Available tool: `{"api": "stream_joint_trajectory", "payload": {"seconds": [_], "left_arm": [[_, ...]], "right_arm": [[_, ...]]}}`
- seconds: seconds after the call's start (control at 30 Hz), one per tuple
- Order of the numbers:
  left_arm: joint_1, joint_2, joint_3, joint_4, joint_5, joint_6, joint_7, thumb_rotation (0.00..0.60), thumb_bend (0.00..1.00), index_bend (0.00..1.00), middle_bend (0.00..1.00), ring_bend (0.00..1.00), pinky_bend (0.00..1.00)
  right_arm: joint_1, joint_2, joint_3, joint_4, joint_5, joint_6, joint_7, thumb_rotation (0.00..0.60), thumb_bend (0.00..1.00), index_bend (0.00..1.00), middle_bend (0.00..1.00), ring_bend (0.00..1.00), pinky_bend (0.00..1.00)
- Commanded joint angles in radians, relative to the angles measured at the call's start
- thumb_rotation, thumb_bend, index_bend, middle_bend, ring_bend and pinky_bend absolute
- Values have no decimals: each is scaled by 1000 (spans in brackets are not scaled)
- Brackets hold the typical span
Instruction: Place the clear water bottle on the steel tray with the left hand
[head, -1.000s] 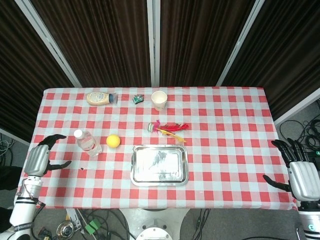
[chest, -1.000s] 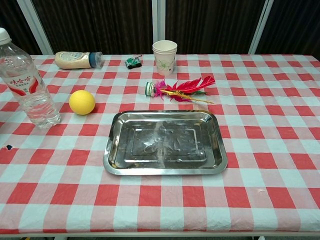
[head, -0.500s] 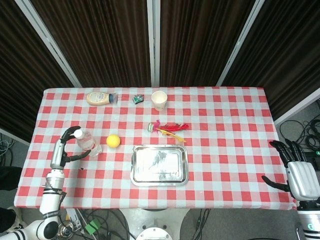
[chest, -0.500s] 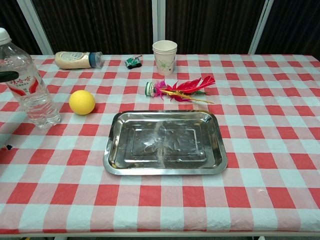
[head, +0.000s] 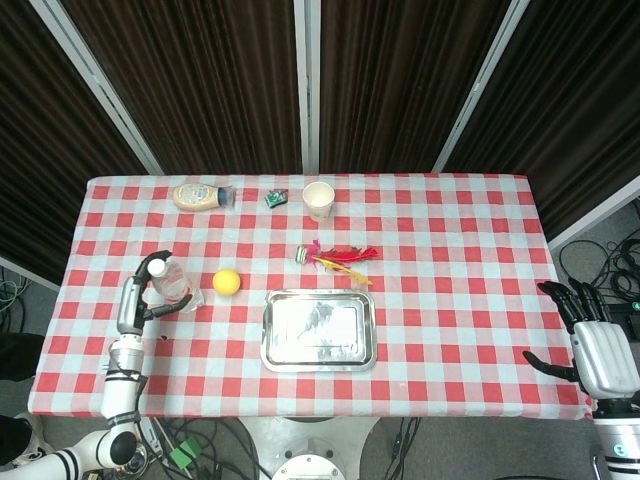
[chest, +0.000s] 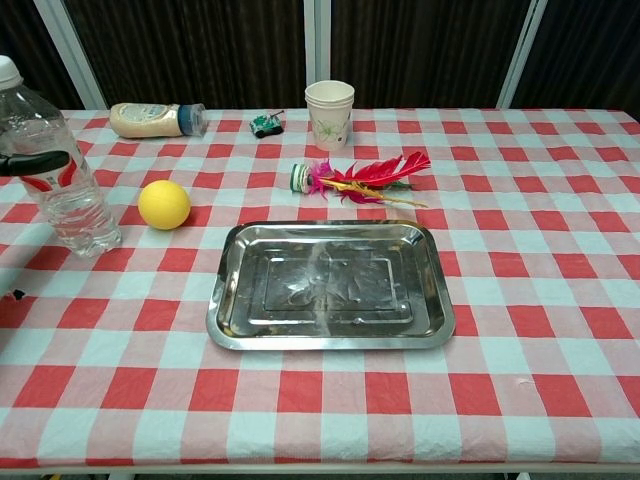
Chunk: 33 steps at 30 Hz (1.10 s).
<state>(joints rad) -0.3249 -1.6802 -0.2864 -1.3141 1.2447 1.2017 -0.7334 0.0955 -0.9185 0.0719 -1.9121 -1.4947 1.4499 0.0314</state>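
Observation:
The clear water bottle (head: 176, 286) (chest: 58, 175) stands upright at the table's left side, left of a yellow ball. My left hand (head: 136, 300) is right beside it, with fingers (chest: 35, 161) curved across its near side and the thumb low on the other side; no firm grip shows. The steel tray (head: 268, 345) (chest: 330, 342) lies bare at the front centre, to the right of the bottle. My right hand (head: 600, 352) hangs off the table's right front corner with its fingers spread, holding nothing.
The yellow ball (head: 227, 281) (chest: 164, 203) sits between bottle and tray. A feather shuttlecock (head: 335, 258) (chest: 355, 175) lies behind the tray. A paper cup (head: 318, 199) (chest: 329, 114), a small green toy (head: 276, 198) and a lying sauce bottle (head: 200, 195) (chest: 155, 119) line the back.
My left hand has come in from the table's left edge to the bottle, and its fingers now reach around it. The bottle and the right hand have not moved.

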Motion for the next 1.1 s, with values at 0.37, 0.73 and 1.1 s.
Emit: {"api": "stream_joint_trajectory", "payload": {"seconds": [0.37, 0.73, 1.1], "left_arm": [[-21, -39, -19, 31, -53, -45, 29, 600, 127, 441, 499, 370, 429], [-38, -39, -59, -1, -71, -54, 38, 600, 183, 544, 576, 448, 498], [-100, 91, -180, -249, -58, -6, 194, 600, 180, 544, 578, 449, 498]], "right_arm": [[1, 3, 2, 1, 6, -4, 8, 600, 44, 151, 139, 0, 44], [3, 7, 7, 4, 19, -8, 14, 600, 45, 151, 139, 0, 44], [5, 3, 8, 9, 27, -16, 13, 600, 45, 151, 140, 0, 44]]}}
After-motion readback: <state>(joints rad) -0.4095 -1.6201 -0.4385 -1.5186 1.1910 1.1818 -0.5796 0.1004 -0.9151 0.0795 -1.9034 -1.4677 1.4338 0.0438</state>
